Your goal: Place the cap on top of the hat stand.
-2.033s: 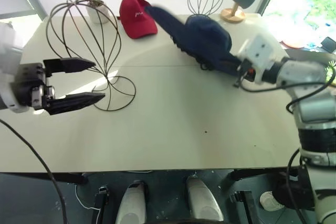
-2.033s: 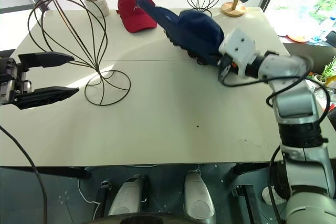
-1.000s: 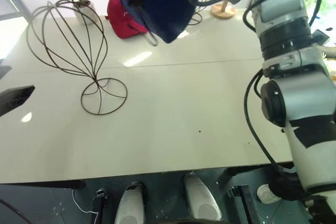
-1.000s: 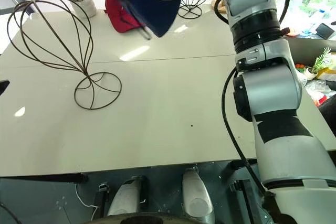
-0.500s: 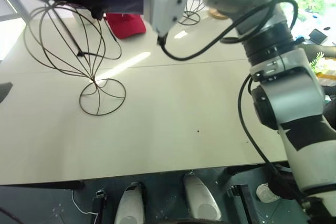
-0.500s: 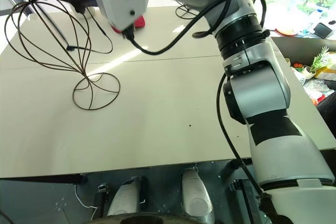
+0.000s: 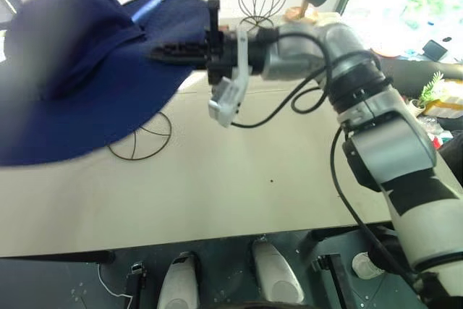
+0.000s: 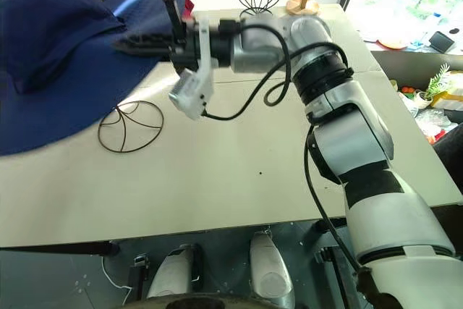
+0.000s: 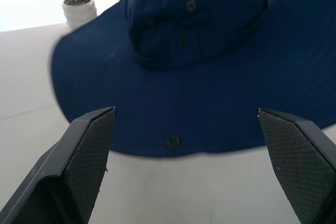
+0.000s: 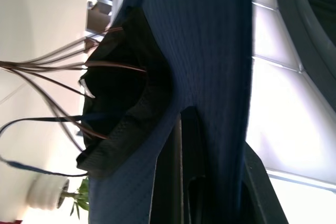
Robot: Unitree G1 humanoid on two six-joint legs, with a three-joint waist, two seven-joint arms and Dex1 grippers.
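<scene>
Our right gripper [image 8: 141, 41] was clamped shut on the cap [image 8: 51, 56] brim, crown beyond its fingertips over the hat stand [image 8: 130, 127] (wires entering the crown); our left gripper [image 9: 186, 140] stood open nearby.

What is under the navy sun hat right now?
Under the cap the hat stand's round wire base shows on the table. The right wrist view shows its wires entering the crown. The rest of the frame is covered.
</scene>
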